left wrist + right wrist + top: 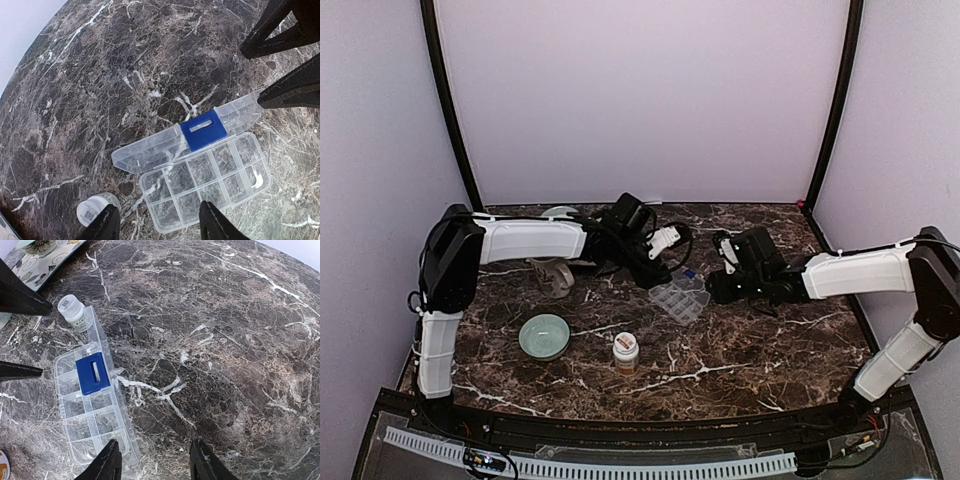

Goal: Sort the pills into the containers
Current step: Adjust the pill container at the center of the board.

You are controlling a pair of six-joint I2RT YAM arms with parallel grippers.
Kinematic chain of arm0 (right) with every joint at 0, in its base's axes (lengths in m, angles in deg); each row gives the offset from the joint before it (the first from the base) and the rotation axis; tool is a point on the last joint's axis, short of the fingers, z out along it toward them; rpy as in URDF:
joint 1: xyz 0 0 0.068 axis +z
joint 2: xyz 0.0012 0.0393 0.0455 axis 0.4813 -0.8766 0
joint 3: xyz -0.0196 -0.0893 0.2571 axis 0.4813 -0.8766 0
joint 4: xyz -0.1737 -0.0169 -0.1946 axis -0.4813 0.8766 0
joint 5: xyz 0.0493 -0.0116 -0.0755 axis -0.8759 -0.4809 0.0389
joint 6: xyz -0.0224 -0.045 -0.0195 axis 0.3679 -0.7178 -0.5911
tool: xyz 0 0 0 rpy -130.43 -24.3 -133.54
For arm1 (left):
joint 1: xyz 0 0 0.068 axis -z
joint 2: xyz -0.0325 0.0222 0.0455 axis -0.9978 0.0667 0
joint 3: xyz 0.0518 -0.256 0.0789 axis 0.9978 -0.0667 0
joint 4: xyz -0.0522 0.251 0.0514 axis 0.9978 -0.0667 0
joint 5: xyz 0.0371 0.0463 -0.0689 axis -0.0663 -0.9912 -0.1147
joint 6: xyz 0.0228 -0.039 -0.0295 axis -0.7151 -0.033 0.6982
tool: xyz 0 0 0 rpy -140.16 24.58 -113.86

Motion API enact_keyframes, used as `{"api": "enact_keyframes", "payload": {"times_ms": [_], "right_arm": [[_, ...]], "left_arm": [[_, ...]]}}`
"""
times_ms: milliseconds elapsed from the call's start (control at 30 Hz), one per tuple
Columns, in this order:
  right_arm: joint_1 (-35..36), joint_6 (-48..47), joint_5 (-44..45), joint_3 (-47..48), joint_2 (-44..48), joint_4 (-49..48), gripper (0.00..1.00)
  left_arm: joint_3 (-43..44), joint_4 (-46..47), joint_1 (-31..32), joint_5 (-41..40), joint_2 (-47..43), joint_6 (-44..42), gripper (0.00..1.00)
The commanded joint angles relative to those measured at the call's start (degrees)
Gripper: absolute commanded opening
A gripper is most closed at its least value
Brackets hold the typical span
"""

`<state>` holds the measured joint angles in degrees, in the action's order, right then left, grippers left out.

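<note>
Clear plastic organiser box point(680, 297) sits mid-table with its lid open; pill bottle point(626, 350) at its 7 o'clock. Left gripper point(160, 225) above box, fingers partway apart, empty. Right gripper point(155, 462) at box's 3 o'clock, same gap, empty. Probably lining up: centre over one cell, don't nudge the light box.

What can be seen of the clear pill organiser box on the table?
The pill organiser box is small, rectangular, clear plastic, its tray split into two rows of little compartments; no pills show in them. Its transparent lid, with a blue clasp, is open, raised off the tray. It sits flat on the dark marbled table, mid-table between the arms. A finger of the right gripper reaches the lid's end; whether it touches is unclear.
</note>
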<state>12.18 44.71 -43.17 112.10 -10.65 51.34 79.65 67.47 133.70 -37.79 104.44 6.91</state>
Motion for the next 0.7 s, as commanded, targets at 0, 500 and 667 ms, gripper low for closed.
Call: {"api": "enact_keyframes", "payload": {"times_ms": [0,500,667], "right_arm": [[0.57,0.34,0.8,2.28,-0.06,-0.13,0.48],[0.55,0.08,2.07,4.78,-2.59,1.47,0.48],[0.26,0.22,2.78,5.47,-3.4,2.21,0.48]], "left_arm": [[2.94,-4.49,-0.02,2.39,1.03,-1.41,0.55],[5.23,-9.19,-0.09,1.72,5.5,-2.3,0.5],[5.53,-9.93,-0.26,2.04,6.63,-2.27,0.49]]}}
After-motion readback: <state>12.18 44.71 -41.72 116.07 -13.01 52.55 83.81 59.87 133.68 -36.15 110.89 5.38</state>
